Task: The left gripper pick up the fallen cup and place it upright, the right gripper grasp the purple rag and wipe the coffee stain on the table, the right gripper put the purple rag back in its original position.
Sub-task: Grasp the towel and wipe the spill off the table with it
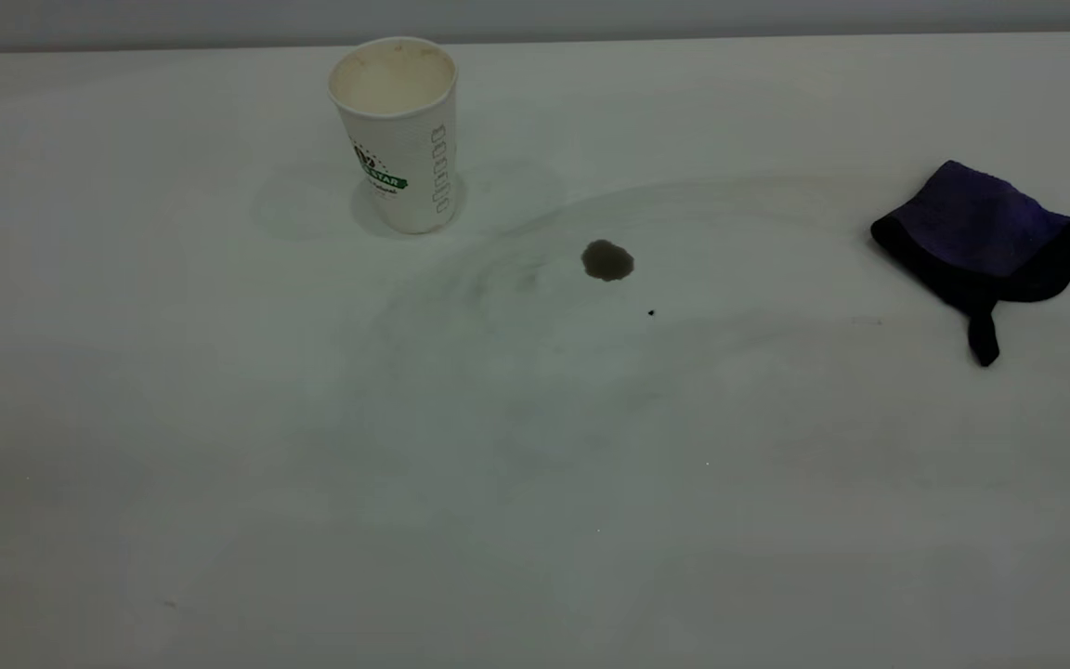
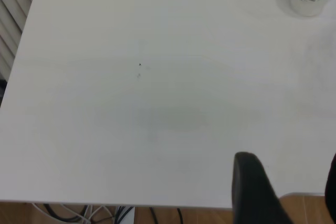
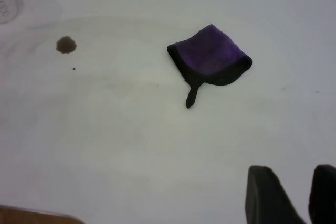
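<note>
White paper cup point(image 1: 396, 130) stands upright at the far left-centre of the table point(image 1: 312, 520); coffee stain point(image 1: 607, 260) lies just beside it, purple rag point(image 1: 981, 242) well apart at right. Left gripper point(image 2: 286, 192) and right gripper point(image 3: 291, 195) hover near the table's edge, jaws parted, holding nothing.

A wide white matte surface point(image 1: 535, 520) fills nearly the whole exterior view, marked with faint grey curved smears. At 12 o'clock a pale grey wall point(image 1: 591, 17) runs behind its far edge. Past the near edge, the left wrist view shows brown wooden floor point(image 2: 304, 208), loose cables point(image 2: 100, 214) and pale vertical slats point(image 2: 13, 9).
</note>
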You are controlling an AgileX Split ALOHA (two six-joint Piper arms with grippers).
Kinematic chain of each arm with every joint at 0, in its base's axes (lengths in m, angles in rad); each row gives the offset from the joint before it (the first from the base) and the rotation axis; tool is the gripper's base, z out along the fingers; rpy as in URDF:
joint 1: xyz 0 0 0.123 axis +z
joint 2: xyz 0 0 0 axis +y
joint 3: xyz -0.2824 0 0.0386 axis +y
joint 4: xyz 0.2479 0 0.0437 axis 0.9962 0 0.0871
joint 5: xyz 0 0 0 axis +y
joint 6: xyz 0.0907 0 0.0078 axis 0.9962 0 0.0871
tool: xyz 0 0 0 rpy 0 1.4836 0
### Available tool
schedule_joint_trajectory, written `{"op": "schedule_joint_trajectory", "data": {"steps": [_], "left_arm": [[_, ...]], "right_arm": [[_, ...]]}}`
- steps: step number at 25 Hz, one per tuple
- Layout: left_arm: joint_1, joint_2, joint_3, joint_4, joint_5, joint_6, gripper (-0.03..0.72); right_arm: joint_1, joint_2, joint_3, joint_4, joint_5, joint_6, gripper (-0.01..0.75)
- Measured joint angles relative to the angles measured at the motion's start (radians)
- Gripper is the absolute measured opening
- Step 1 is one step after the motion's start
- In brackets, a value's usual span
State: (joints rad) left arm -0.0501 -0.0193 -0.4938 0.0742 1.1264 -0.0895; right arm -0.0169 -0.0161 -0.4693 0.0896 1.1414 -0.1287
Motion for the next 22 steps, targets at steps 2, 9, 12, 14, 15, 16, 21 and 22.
{"op": "schedule_joint_trajectory", "data": {"steps": [2, 9, 12, 14, 15, 16, 21, 22], "left_arm": [[0.0, 0.0, 0.0, 0.0, 0.0, 0.0, 0.402], [0.0, 0.0, 0.0, 0.0, 0.0, 0.0, 0.402], [0.0, 0.0, 0.0, 0.0, 0.0, 0.0, 0.402], [0.0, 0.0, 0.0, 0.0, 0.0, 0.0, 0.402], [0.0, 0.0, 0.0, 0.0, 0.0, 0.0, 0.402], [0.0, 0.0, 0.0, 0.0, 0.0, 0.0, 0.402], [0.0, 0.0, 0.0, 0.0, 0.0, 0.0, 0.402], [0.0, 0.0, 0.0, 0.0, 0.0, 0.0, 0.402]], "right_arm": [[0.0, 0.0, 0.0, 0.0, 0.0, 0.0, 0.238], [0.0, 0.0, 0.0, 0.0, 0.0, 0.0, 0.238], [0.0, 0.0, 0.0, 0.0, 0.0, 0.0, 0.238], [0.0, 0.0, 0.0, 0.0, 0.0, 0.0, 0.238], [0.0, 0.0, 0.0, 0.0, 0.0, 0.0, 0.238], [0.0, 0.0, 0.0, 0.0, 0.0, 0.0, 0.238], [0.0, 0.0, 0.0, -0.001, 0.0, 0.0, 0.238], [0.0, 0.0, 0.0, 0.0, 0.0, 0.009, 0.238]]}}
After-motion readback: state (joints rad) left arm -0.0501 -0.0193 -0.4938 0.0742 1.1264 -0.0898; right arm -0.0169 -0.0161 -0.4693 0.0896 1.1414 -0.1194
